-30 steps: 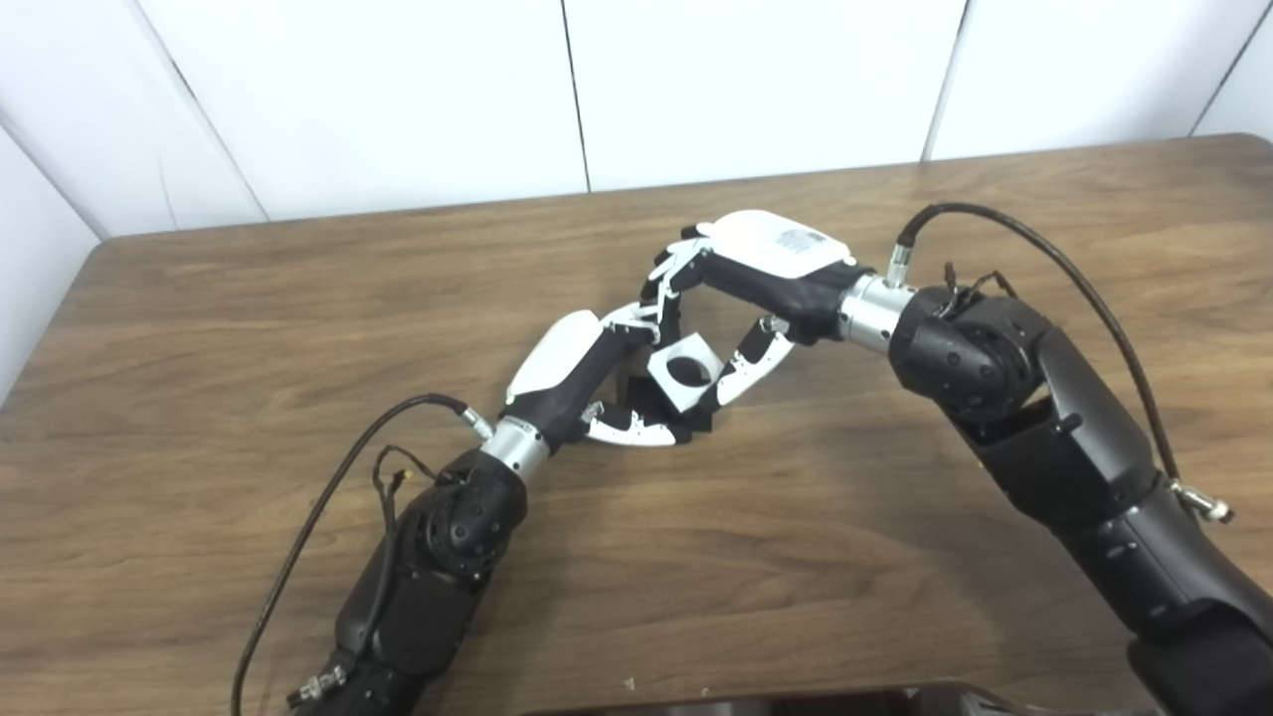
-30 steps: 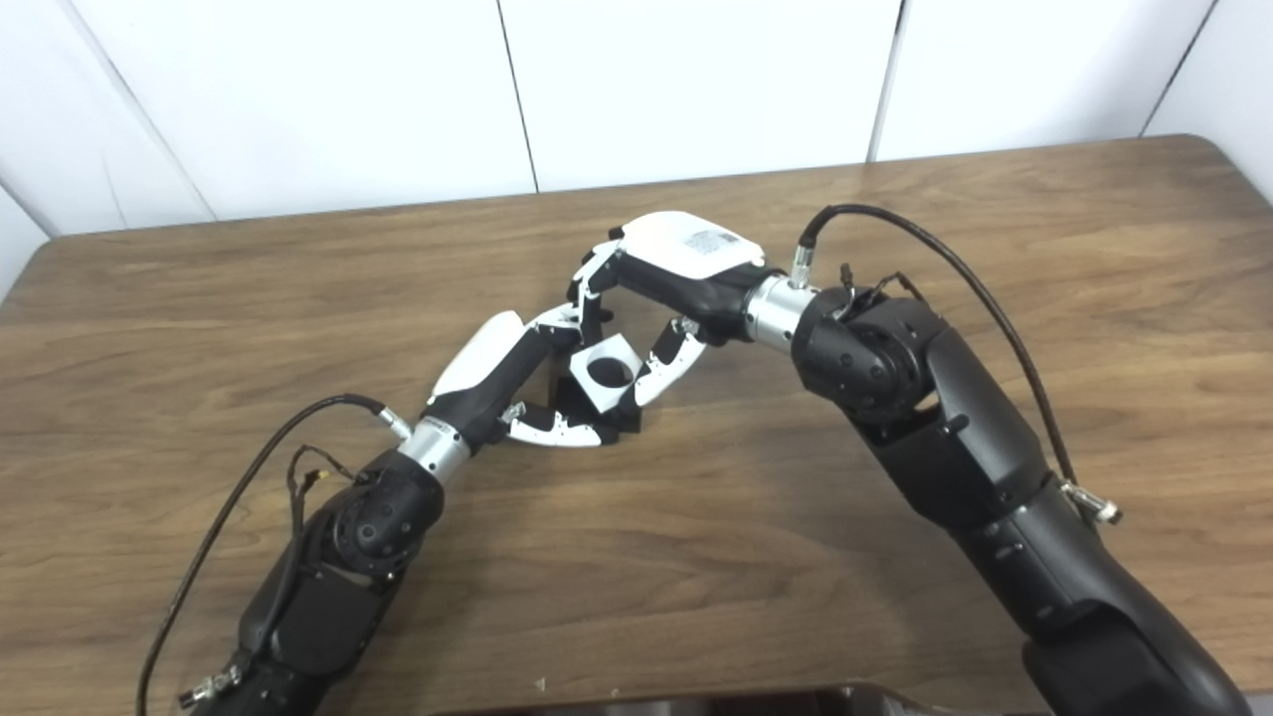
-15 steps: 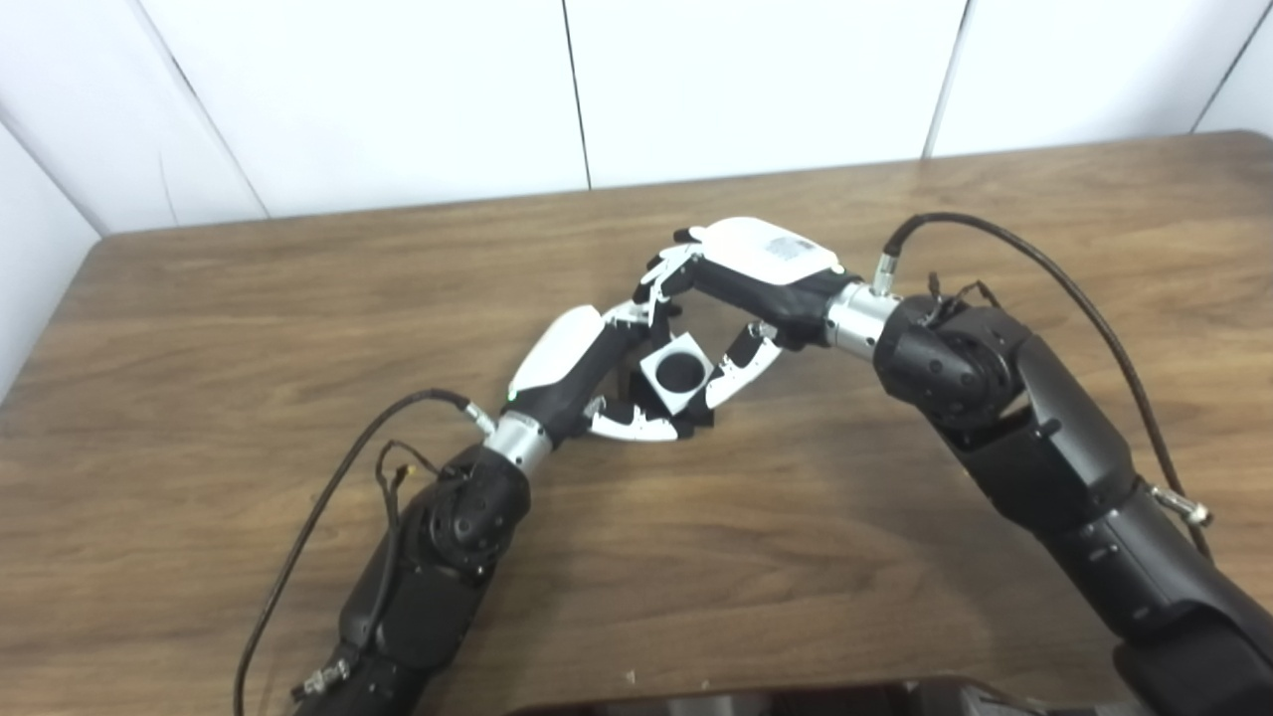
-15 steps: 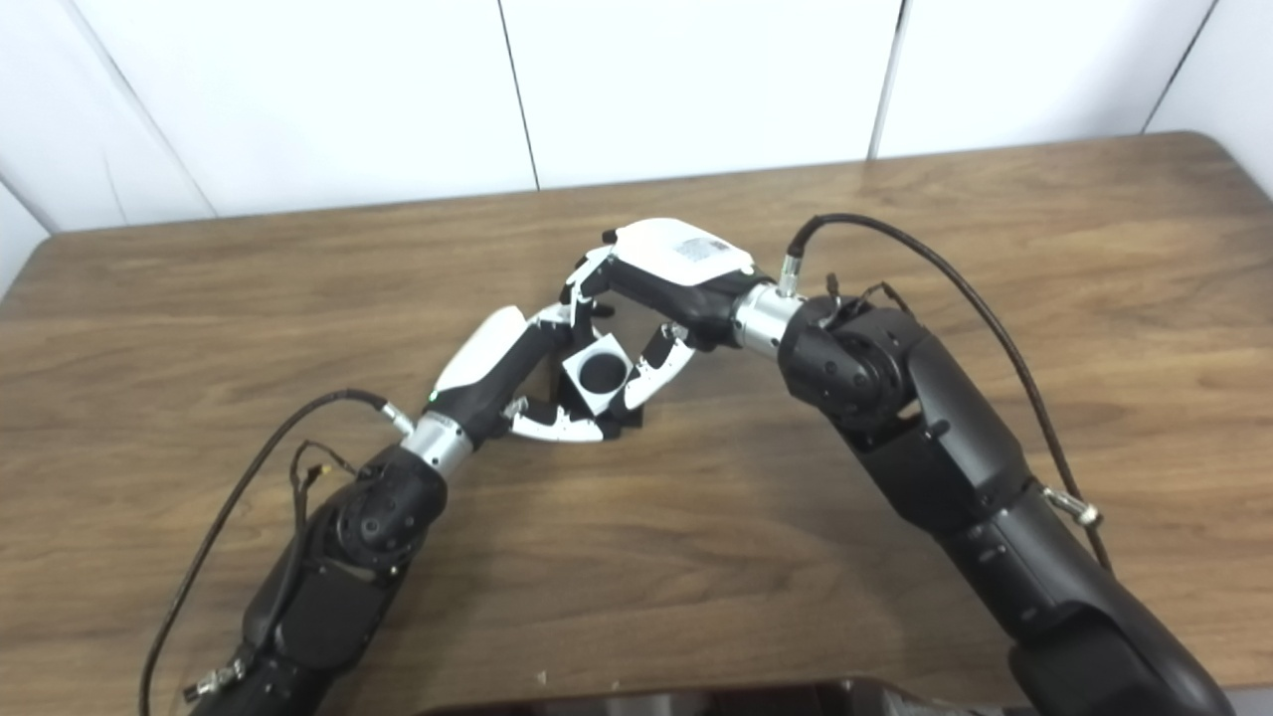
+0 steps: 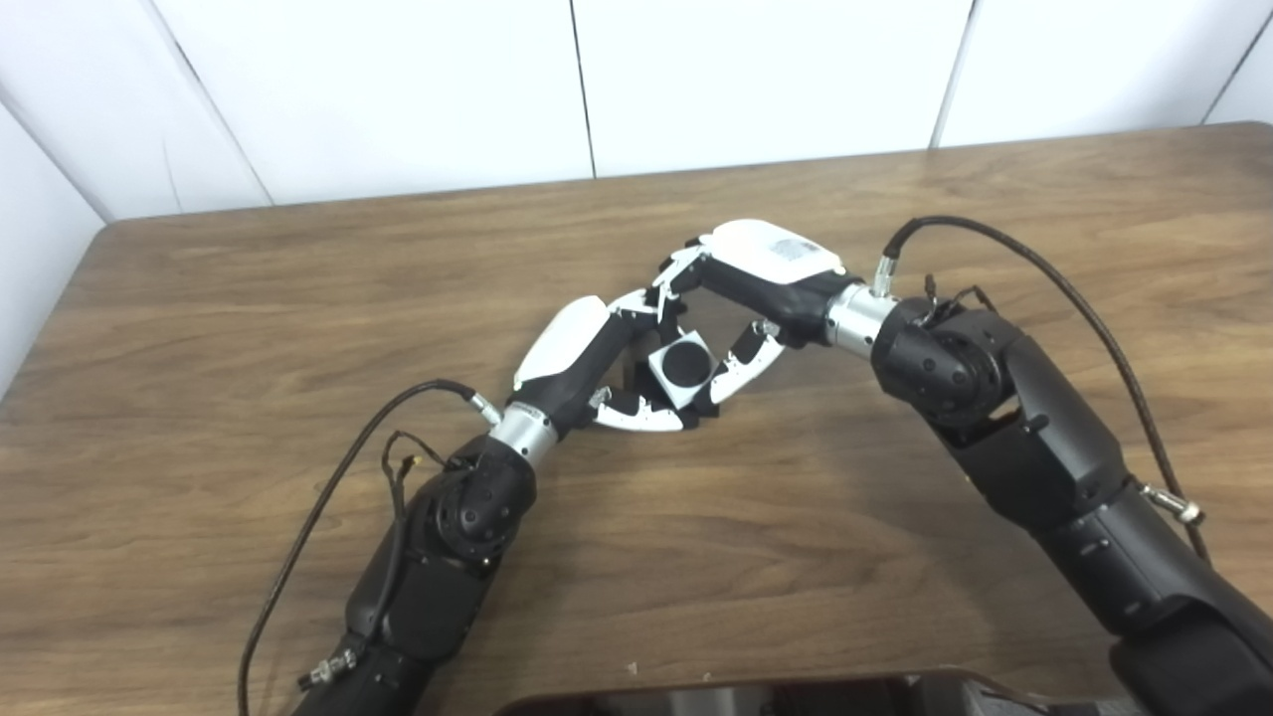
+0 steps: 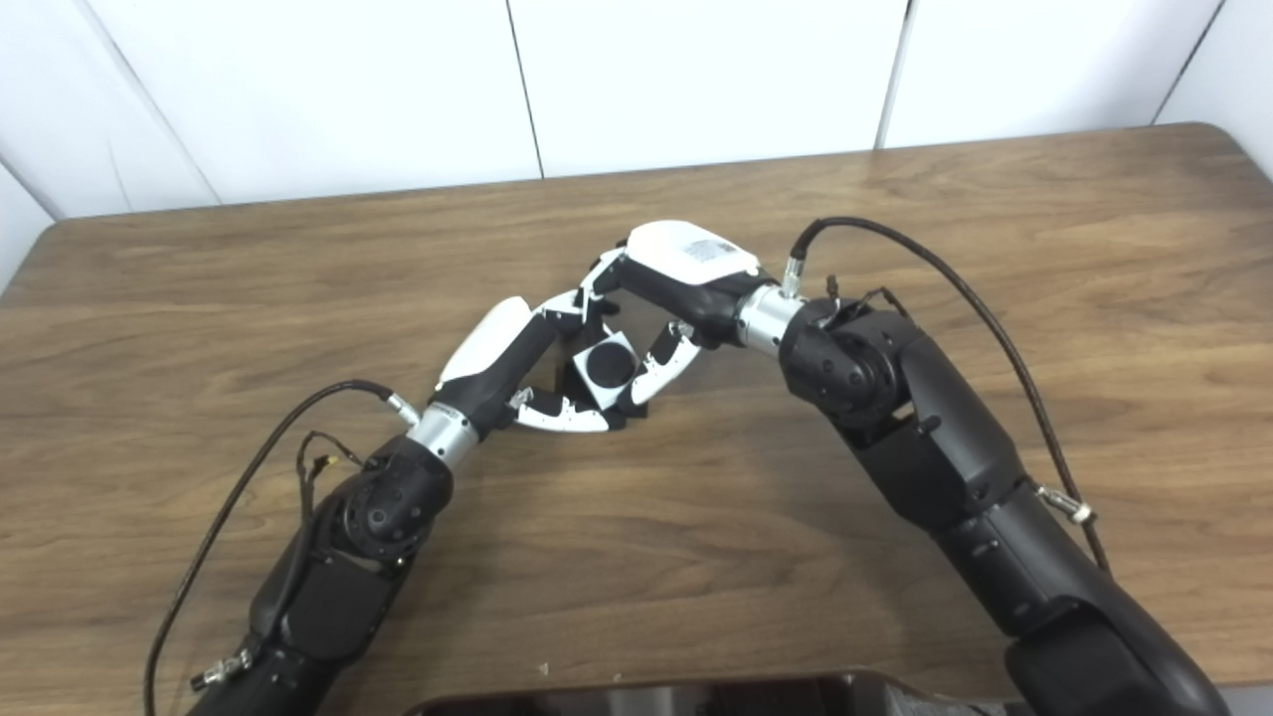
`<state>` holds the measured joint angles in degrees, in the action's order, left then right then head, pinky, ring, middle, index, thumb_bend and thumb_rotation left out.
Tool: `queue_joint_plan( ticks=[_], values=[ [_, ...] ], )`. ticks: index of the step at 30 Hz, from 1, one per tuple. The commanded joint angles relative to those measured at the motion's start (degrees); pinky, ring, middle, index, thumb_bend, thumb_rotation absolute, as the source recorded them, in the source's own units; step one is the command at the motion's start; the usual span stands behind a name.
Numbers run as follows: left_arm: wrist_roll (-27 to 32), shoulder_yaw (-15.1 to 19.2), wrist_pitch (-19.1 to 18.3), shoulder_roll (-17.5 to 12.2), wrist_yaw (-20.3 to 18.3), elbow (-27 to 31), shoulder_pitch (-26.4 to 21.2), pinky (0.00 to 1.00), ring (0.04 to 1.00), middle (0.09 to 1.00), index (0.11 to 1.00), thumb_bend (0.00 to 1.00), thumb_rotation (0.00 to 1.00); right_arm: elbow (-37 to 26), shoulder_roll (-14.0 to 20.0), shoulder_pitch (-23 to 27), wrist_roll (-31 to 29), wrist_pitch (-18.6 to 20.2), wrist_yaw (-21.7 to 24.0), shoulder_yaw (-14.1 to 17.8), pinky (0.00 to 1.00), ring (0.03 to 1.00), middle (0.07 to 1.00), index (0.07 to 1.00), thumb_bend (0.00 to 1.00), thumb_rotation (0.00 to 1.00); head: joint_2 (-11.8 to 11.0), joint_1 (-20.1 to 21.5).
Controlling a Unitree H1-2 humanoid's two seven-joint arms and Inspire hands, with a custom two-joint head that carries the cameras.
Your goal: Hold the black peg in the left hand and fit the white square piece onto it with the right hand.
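at the centre of the wooden worktop (image 5: 298, 298), the two hands are seen meeting fingertip to fingertip. the left hand (image 5: 587, 363) is reached in from seven o'clock, its white back turned up, and its fingers and thumb are curled around the black peg (image 5: 682, 364). the round black end of the peg is visible, filling the hole of the white square piece (image 5: 681, 366), and parts of its black square base show left of the piece and at its lower right; the rest of the peg is hidden inside the left hand and behind the piece, so its full shape cannot be told. the left thumb (image 5: 636, 416) is laid just below the piece, at its six o'clock side.

the right hand (image 5: 761, 273) is brought in from four o'clock, with its white back facing up and its wrist lying toward three o'clock of the piece. the white square piece is gripped by it, with fingers (image 5: 668, 283) pressed on the upper edge at twelve o'clock and the thumb (image 5: 741, 363) set against the edge at three o'clock. the piece is held tilted, one corner pointing down, with its face turned toward the cameras. the piece and the peg are found touching, the peg's end being seated in the hole; how far it is pushed through cannot be told. both are held slightly clear of the worktop, a shadow lying beneath them.

a black cable (image 5: 1034, 259) is looped over the right forearm, and another cable (image 5: 328, 497) is draped beside the left forearm at eight o'clock.
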<state>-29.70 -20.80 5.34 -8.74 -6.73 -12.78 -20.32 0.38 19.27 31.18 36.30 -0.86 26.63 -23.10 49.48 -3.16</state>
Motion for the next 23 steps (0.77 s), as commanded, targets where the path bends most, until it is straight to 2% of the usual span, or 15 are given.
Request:
queue_joint_plan(
  ticks=[1, 5, 6, 7, 8, 9, 11, 17, 23],
  values=[
    [-0.8, -1.0, -1.8, -0.4, -1.6, -0.5, 0.9, 0.84, 0.931, 0.882, 0.491, 0.52, 0.08, 0.9, 0.4, 2.2, 0.7, -0.3, -0.9, 0.5, 0.94, 0.879, 0.789, 0.481, 0.52, 0.14, 0.0, 0.0],
    [-0.7, -0.9, -2.0, -0.6, -1.8, -0.4, 1.0, 0.85, 0.933, 0.882, 0.492, 0.52, 0.08, 1.3, 1.1, 2.2, 0.8, 0.4, -0.1, 0.6, 0.95, 0.885, 0.800, 0.488, 0.52, 0.15, 0.0, 0.0],
    [-0.6, -0.8, -1.9, -0.6, -1.8, -0.5, 1.0, 0.85, 0.932, 0.881, 0.492, 0.52, 0.08, 1.3, 1.2, 2.3, 0.9, 0.6, 0.2, 0.5, 0.94, 0.890, 0.820, 0.588, 0.69, 0.21, 0.0, 0.0],
    [-0.5, -0.8, -1.8, -0.7, -1.8, -0.6, 0.9, 0.85, 0.932, 0.880, 0.492, 0.52, 0.08, 1.2, 1.5, 2.3, 1.0, 1.0, 0.7, 0.5, 0.94, 0.893, 0.831, 0.639, 0.77, 0.25, 0.0, 0.1],
    [-0.5, -0.8, -1.7, -0.8, -1.8, -0.7, 0.9, 0.85, 0.932, 0.880, 0.492, 0.52, 0.08, 1.1, 1.8, 2.4, 1.1, 1.3, 1.1, 0.4, 0.94, 0.906, 0.883, 0.794, 0.90, 0.32, -0.2, 0.2],
    [-0.5, -0.8, -1.6, -0.9, -1.7, -0.7, 0.8, 0.85, 0.932, 0.880, 0.491, 0.52, 0.08, 1.0, 2.0, 2.4, 1.2, 1.5, 1.3, 0.4, 0.94, 0.922, 0.928, 0.895, 0.95, 0.36, -0.2, 0.2],
    [-0.6, -0.8, -1.8, -1.0, -2.0, -0.4, 0.9, 0.85, 0.928, 0.881, 0.492, 0.52, 0.08, 0.4, 2.6, 2.3, 1.2, 2.1, 2.1, 0.6, 0.94, 0.955, 0.988, 0.986, 0.99, 0.40, -0.3, 0.6],
    [-0.6, -0.9, -1.9, -1.3, -2.1, -0.4, 1.0, 0.84, 0.925, 0.880, 0.492, 0.52, 0.08, -1.8, 4.4, 1.9, 0.0, 3.4, 3.2, 2.6, 0.92, 0.981, 1.000, 1.000, 1.00, 0.43, -0.4, 0.7],
    [-0.5, -1.0, -1.7, -1.5, -2.1, -0.6, 0.9, 0.84, 0.926, 0.882, 0.492, 0.52, 0.08, -3.7, 5.9, 2.0, -0.2, 5.2, 3.1, 5.2, 0.94, 0.987, 1.000, 1.000, 1.00, 0.40, -0.5, 0.7]
  ],
)
